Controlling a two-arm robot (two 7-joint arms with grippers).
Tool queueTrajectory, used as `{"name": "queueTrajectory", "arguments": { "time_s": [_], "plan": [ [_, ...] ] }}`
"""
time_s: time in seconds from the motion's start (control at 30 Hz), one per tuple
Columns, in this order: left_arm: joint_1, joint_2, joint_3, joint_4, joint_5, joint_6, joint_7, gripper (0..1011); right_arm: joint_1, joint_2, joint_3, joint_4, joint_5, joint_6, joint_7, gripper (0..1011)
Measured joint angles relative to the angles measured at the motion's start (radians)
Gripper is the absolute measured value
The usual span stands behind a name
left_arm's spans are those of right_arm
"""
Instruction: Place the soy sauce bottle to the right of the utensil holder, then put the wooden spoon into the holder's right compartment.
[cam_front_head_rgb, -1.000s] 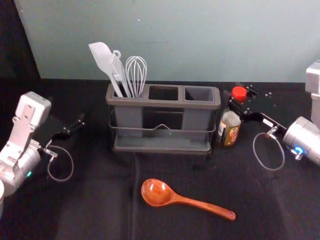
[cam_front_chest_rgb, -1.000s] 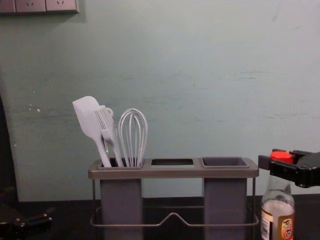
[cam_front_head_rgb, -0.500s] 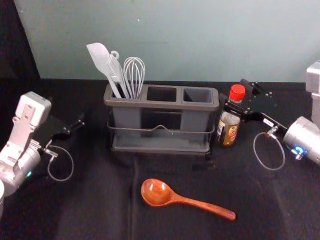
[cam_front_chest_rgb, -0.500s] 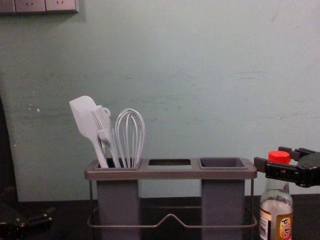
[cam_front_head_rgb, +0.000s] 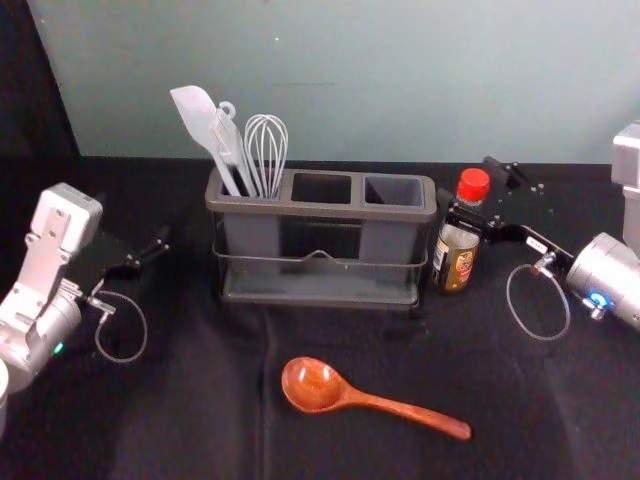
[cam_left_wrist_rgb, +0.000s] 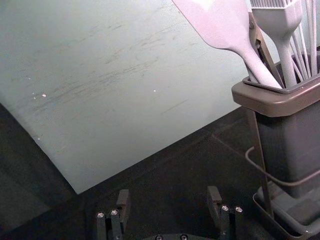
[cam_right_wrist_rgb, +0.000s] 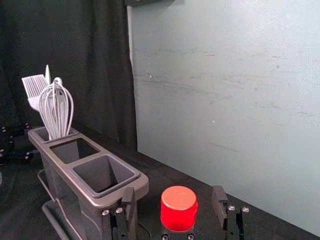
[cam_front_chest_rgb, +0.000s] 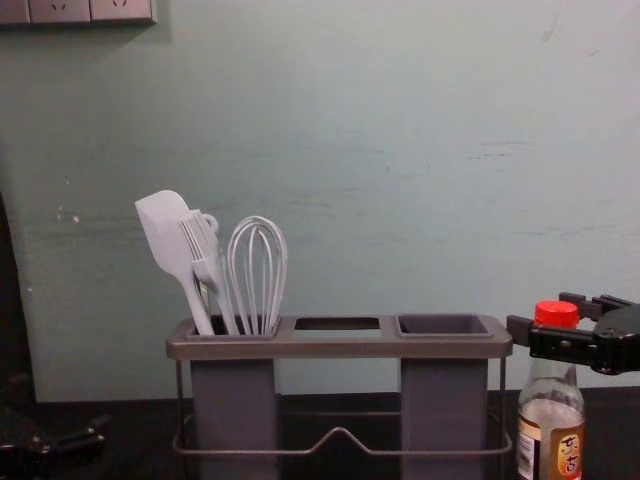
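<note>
From here I see the right gripper (cam_front_head_rgb: 467, 182) with its fingers spread wide—one on either side of the red-capped glass soy sauce bottle (cam_front_head_rgb: 457, 244), which stands upright just right of the grey plastic utensil holder (cam_front_head_rgb: 320, 210). The glossy reddish-brown wooden spoon (cam_front_head_rgb: 314, 386) lies in front—and the left gripper (cam_front_head_rgb: 150, 246) sits off left, fingers well apart.

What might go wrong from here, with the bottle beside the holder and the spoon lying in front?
The right tool is open around the neck of the bottle, a finger to each side; backing out crooked could tip it.

One finger sits close to the right end of the holder, so a sideways move might knock it.

The bottle stands close beside the right compartment, so bringing the spoon in could bump it.
</note>
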Motion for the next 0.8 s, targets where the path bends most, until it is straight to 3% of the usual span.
{"name": "queueTrajectory", "arguments": {
  "time_s": [0.53, 0.8],
  "plan": [
    [0.000, 0.000, 0.000, 0.000, 0.000, 0.000, 0.000, 1005, -0.022, 0.019, 0.027, -0.056, -0.014, 0.005, -0.030, 1000],
    [0.000, 0.000, 0.000, 0.000, 0.000, 0.000, 0.000, 1005, -0.052, 0.037, 0.047, -0.135, -0.014, -0.001, -0.037, 1000]
  ]
}}
